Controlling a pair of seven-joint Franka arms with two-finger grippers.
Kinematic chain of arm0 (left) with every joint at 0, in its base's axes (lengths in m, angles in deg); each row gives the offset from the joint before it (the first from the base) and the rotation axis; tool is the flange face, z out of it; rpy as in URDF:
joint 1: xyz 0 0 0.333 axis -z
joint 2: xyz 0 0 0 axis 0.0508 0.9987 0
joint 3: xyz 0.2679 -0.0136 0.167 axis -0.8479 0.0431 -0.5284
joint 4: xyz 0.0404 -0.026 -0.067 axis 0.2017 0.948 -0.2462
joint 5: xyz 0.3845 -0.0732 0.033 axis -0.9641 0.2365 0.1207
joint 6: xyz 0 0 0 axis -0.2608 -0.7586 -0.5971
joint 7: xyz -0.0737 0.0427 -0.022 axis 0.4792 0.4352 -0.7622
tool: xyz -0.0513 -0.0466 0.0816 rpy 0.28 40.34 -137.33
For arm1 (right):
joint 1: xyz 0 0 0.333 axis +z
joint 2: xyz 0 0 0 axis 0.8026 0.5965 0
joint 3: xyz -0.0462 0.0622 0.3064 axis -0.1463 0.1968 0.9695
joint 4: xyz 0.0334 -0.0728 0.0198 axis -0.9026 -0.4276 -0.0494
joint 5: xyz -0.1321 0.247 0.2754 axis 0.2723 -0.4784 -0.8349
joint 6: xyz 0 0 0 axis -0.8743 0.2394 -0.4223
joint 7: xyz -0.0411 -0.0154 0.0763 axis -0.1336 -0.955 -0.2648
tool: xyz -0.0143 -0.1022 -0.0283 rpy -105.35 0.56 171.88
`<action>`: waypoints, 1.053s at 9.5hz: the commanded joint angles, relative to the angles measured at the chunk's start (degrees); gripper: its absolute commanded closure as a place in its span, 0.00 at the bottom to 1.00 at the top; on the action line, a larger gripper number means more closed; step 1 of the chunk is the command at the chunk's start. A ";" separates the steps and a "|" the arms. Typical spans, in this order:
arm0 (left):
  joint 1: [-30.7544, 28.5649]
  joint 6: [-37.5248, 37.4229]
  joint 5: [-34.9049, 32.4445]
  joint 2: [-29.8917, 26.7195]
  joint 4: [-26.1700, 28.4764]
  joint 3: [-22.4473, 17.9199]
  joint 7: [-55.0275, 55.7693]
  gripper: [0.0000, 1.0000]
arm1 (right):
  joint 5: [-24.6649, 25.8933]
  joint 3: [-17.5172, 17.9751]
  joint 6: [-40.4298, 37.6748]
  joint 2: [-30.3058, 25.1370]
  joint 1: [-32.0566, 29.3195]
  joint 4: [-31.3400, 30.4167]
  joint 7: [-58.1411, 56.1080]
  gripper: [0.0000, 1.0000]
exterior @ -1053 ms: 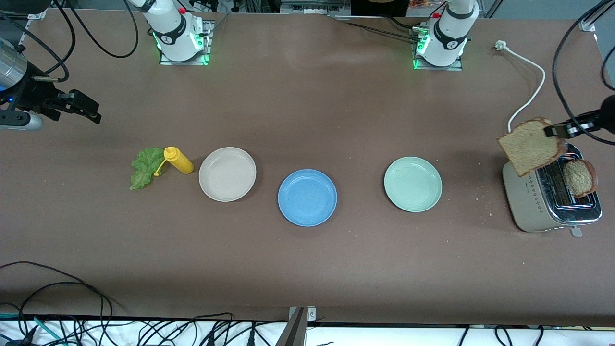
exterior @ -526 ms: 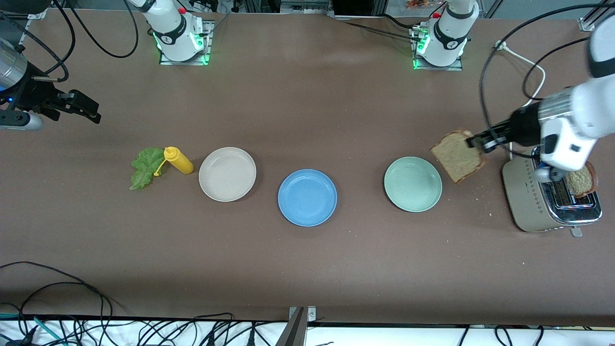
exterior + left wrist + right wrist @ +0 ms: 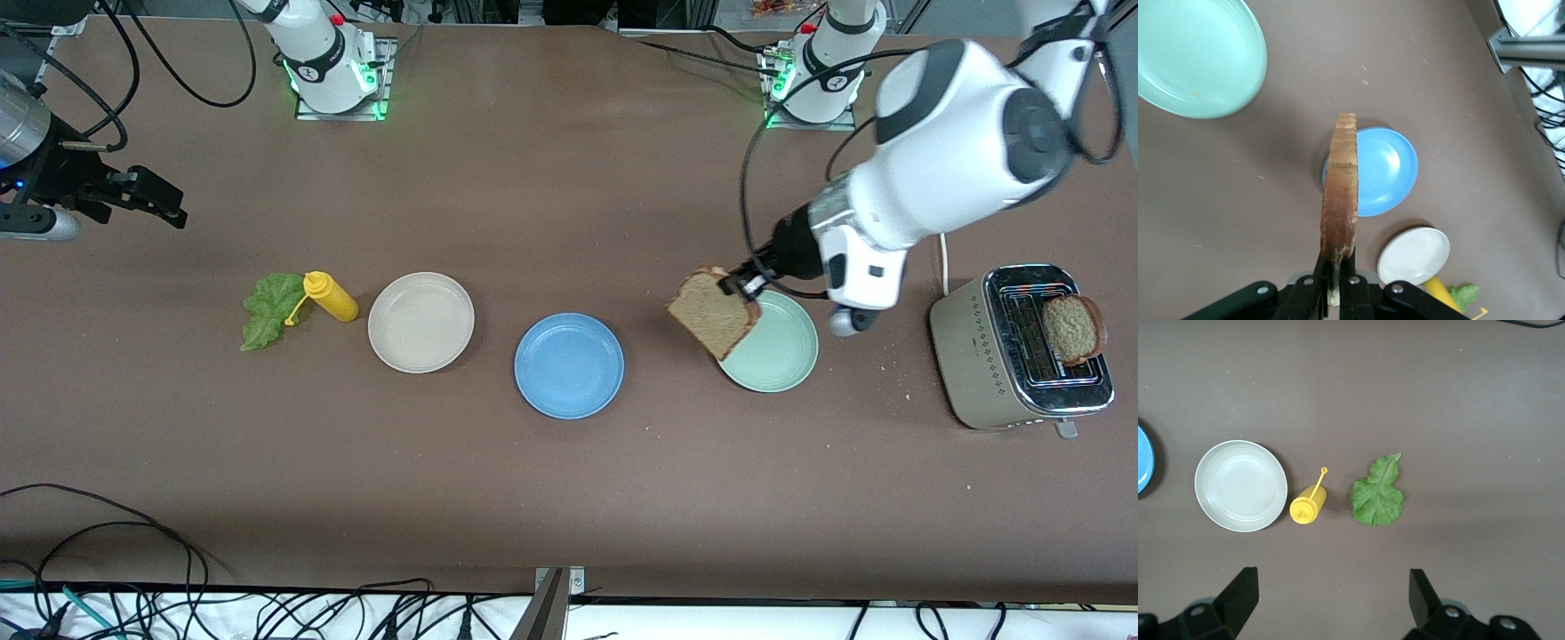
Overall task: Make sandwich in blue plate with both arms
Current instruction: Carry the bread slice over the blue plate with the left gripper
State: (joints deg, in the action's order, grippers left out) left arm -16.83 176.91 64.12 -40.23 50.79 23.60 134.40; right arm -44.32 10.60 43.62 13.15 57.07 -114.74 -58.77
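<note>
My left gripper (image 3: 745, 289) is shut on a brown bread slice (image 3: 714, 313) and holds it edge-up over the pale green plate's (image 3: 772, 348) rim. In the left wrist view the slice (image 3: 1340, 200) hangs between the shut fingers, with the blue plate (image 3: 1381, 172) below it. The blue plate (image 3: 569, 364) sits bare at the table's middle. A second bread slice (image 3: 1074, 329) stands in the toaster (image 3: 1013, 356). The green lettuce leaf (image 3: 267, 309) lies toward the right arm's end. My right gripper (image 3: 169, 212) is open, waiting in the air above that end; the lettuce (image 3: 1379, 493) shows below it.
A yellow squeeze bottle (image 3: 331, 297) lies beside the lettuce. A beige plate (image 3: 420, 322) sits between the bottle and the blue plate. Crumbs lie near the toaster. Cables hang along the table's front edge.
My left gripper has carried the bread slice from above the toaster toward the table's middle, to over the pale green plate's rim. The right arm has not moved.
</note>
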 commanded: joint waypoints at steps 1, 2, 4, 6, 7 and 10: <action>7.13 19.78 0.75 1.28 9.78 -0.29 6.75 1.00 | -0.11 -0.21 -0.90 0.17 0.18 0.97 0.32 0.00; 8.98 25.09 0.75 1.28 13.14 -0.29 7.56 1.00 | -0.11 -0.21 -0.90 0.17 0.18 0.97 0.32 0.00; 11.88 37.11 0.75 1.55 18.42 -0.29 9.32 1.00 | -0.11 -0.21 -0.90 0.17 0.18 0.97 0.32 0.00; 14.78 47.33 -0.81 5.13 20.55 -0.73 9.06 1.00 | -0.11 -0.21 -0.90 0.17 0.18 0.97 0.32 0.00; 14.97 50.60 -3.87 7.76 20.64 -0.64 9.23 1.00 | -0.11 -0.21 -0.90 0.17 0.18 0.97 0.32 0.00; 18.39 53.60 -12.05 14.35 19.77 -2.74 9.23 1.00 | -0.11 -0.21 -0.90 0.17 0.18 0.97 0.32 0.00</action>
State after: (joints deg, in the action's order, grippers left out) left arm -0.97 227.56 57.48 -30.50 72.25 22.79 143.04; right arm -44.31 10.55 43.60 13.16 57.07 -114.71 -58.77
